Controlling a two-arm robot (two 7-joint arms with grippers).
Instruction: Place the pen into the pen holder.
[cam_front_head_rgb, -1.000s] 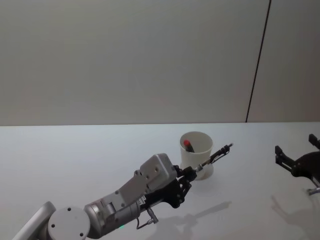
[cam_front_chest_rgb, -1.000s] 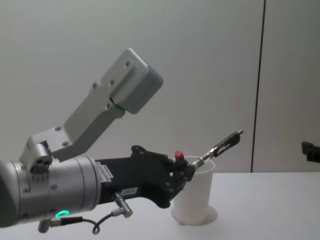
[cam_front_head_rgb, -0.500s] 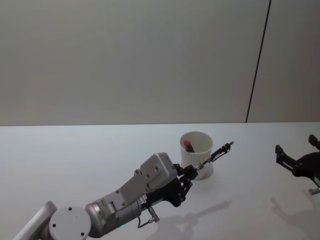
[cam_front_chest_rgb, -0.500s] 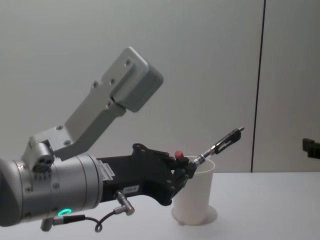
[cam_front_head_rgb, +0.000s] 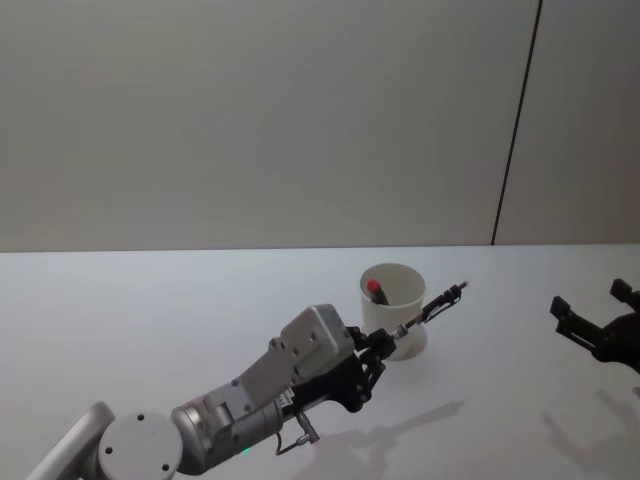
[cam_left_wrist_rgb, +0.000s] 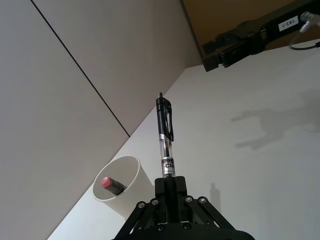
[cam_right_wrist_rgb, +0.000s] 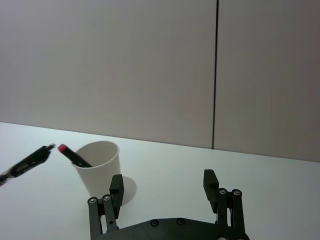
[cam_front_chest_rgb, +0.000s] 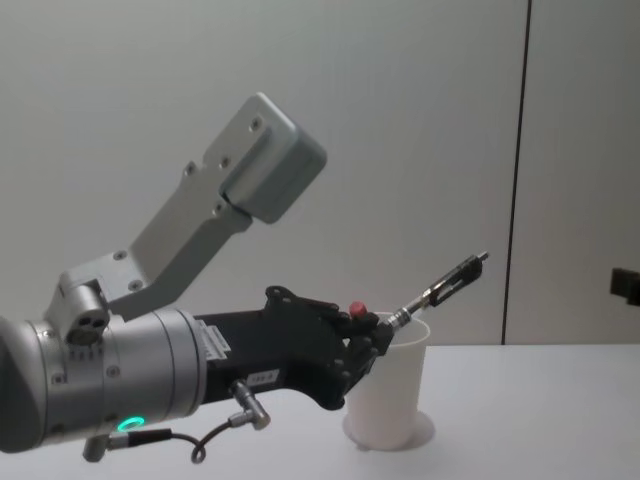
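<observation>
My left gripper (cam_front_head_rgb: 378, 345) is shut on the lower end of a black and clear pen (cam_front_head_rgb: 432, 308). The pen (cam_front_chest_rgb: 442, 287) slants up and to the right, past the rim of the pen holder (cam_front_chest_rgb: 395, 400) and outside it. The pen holder (cam_front_head_rgb: 385, 312) is a white paper cup standing on the table, with a red-capped marker (cam_front_head_rgb: 376, 290) leaning inside. The left wrist view shows the pen (cam_left_wrist_rgb: 166, 140) sticking out of the gripper (cam_left_wrist_rgb: 170, 184), with the cup (cam_left_wrist_rgb: 132, 192) beside it. My right gripper (cam_front_head_rgb: 592, 305) hovers open at the far right, and stands open toward the cup (cam_right_wrist_rgb: 97, 167) in its own view (cam_right_wrist_rgb: 163, 186).
The white table (cam_front_head_rgb: 150, 300) spreads wide to the left of the cup and between the cup and the right arm. A plain wall with a dark vertical seam (cam_front_head_rgb: 515, 130) stands behind. My left forearm (cam_front_chest_rgb: 120, 390) looms large in the chest view.
The right gripper has drifted slightly toward the right edge of the head view. The left gripper and pen have barely moved.
</observation>
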